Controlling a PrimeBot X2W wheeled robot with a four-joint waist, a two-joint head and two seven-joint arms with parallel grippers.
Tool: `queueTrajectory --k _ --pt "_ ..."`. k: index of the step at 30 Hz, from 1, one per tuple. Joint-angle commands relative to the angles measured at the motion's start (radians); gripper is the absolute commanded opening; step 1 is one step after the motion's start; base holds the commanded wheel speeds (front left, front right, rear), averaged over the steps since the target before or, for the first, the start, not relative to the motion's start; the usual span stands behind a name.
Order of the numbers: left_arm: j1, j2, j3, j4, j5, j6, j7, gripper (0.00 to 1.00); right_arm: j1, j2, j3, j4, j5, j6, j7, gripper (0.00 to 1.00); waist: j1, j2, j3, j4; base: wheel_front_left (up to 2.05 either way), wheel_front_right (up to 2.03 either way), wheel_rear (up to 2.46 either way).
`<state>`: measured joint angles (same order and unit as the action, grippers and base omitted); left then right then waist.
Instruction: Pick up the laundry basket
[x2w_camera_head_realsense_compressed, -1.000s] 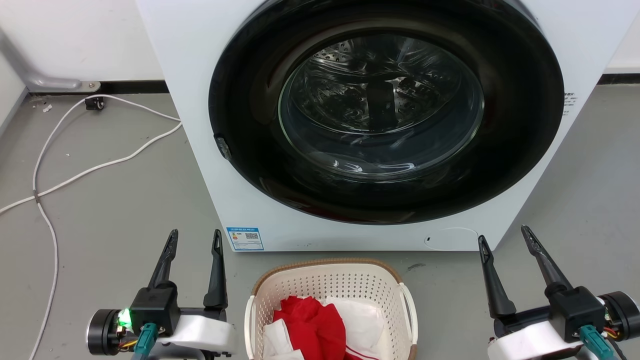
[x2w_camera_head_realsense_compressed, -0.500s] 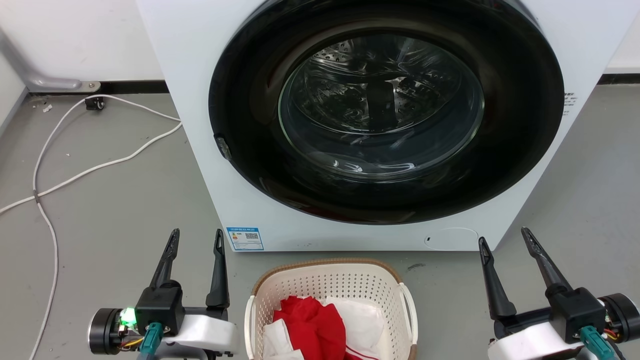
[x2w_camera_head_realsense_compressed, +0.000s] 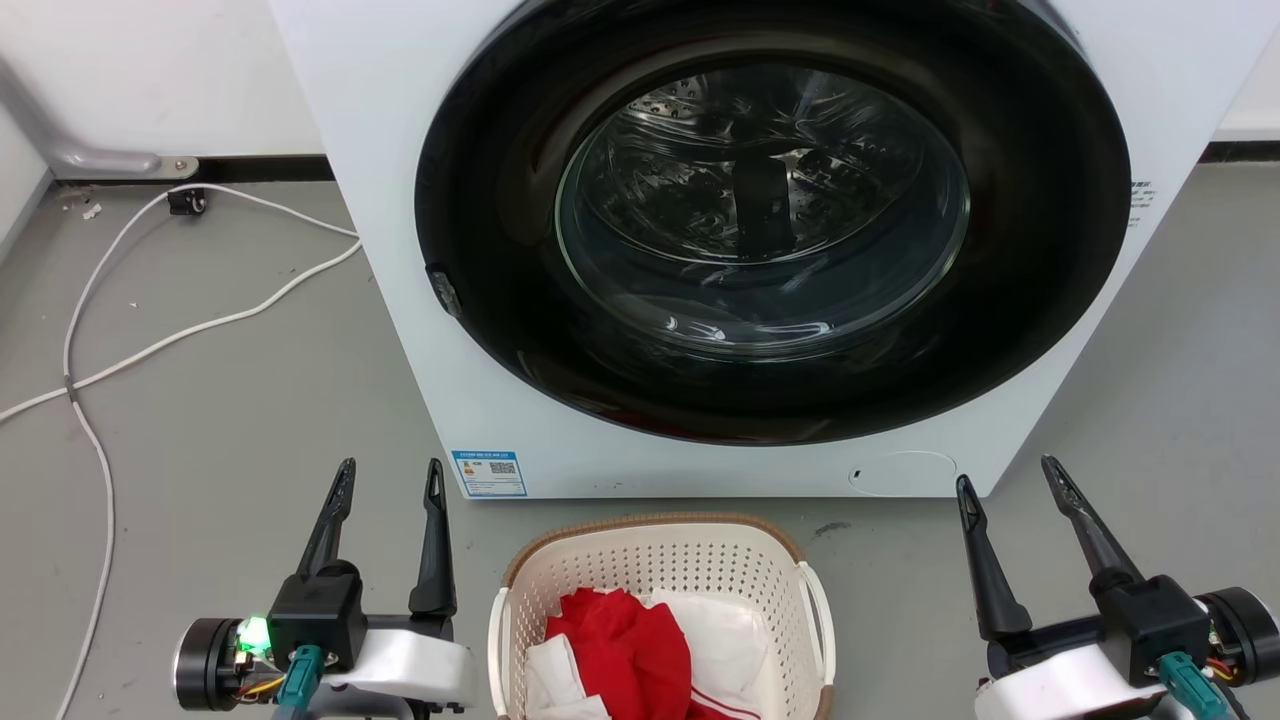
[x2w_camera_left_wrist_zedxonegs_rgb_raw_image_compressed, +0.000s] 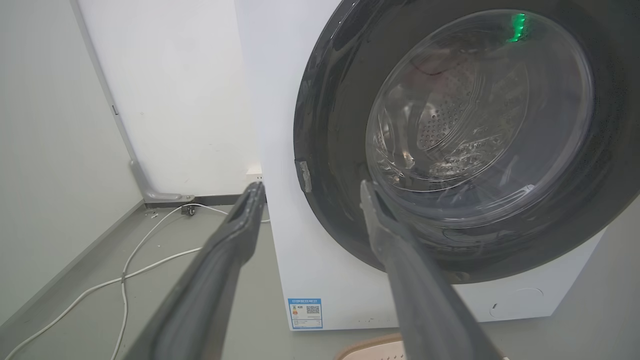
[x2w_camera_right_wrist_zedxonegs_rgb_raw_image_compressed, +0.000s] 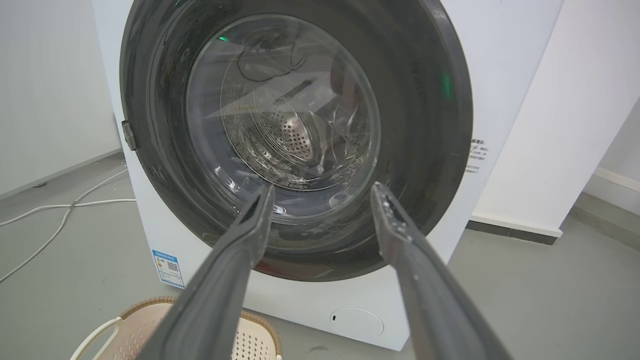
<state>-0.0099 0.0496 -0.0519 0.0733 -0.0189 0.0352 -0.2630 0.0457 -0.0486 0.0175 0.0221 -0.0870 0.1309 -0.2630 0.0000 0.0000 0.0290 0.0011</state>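
I see the laundry basket (x2w_camera_head_realsense_compressed: 660, 565) at the bottom middle of the head view. It sits on the gray floor (x2w_camera_head_realsense_compressed: 250, 430), just in front of the big white washing machine (x2w_camera_head_realsense_compressed: 380, 150). A red cloth (x2w_camera_head_realsense_compressed: 620, 640) and a white cloth (x2w_camera_head_realsense_compressed: 725, 630) lie inside it. Its white loop handles stand at its left and right sides.

My left gripper (x2w_camera_head_realsense_compressed: 390, 467) is at the lower left, close beside the basket but not touching it. Its two dark fingers point up the picture with a wide gap between them, and they hold nothing. My right gripper (x2w_camera_head_realsense_compressed: 1006, 472) is at the lower right, farther from the basket. Its fingers are spread wide too, and it is empty.

In the right wrist view the basket peeks in at the lower left, behind one finger. The machine's round dark door (x2w_camera_head_realsense_compressed: 760, 200) is shut. A white cable (x2w_camera_head_realsense_compressed: 68, 385) lies on the floor at the left.
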Motion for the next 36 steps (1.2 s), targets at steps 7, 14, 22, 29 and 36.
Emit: queueTrajectory --k 7,14,22,29,36 --pt "-0.032 0.001 0.003 0.035 -0.01 -0.01 -0.003 1.0 -0.023 -0.003 0.007 0.015 -0.007 0.0 -0.003 1.0 0.0 0.0 0.034 0.002 0.0 0.0 0.0" --pt "-0.121 0.001 0.002 0.176 -0.027 -0.04 -0.003 1.0 -0.114 -0.003 0.006 0.126 -0.045 0.0 -0.002 1.0 0.0 0.0 0.146 0.0 0.0 0.0 0.0" --pt "-0.228 0.001 -0.014 0.305 -0.05 -0.061 -0.003 1.0 -0.225 -0.003 0.003 0.231 -0.071 0.0 -0.002 1.0 0.0 0.0 0.294 -0.004 0.0 0.0 0.0" --pt "-0.336 0.001 -0.025 0.433 -0.064 -0.078 -0.003 1.0 -0.325 -0.002 0.021 0.34 -0.101 0.0 -0.003 1.0 0.0 0.0 0.412 0.002 0.0 0.0 0.0" --pt "-0.404 0.001 -0.022 0.535 -0.058 -0.095 -0.003 1.0 -0.403 -0.002 0.047 0.474 -0.13 0.0 -0.002 1.0 0.0 0.0 0.472 0.008 0.0 0.0 0.0"
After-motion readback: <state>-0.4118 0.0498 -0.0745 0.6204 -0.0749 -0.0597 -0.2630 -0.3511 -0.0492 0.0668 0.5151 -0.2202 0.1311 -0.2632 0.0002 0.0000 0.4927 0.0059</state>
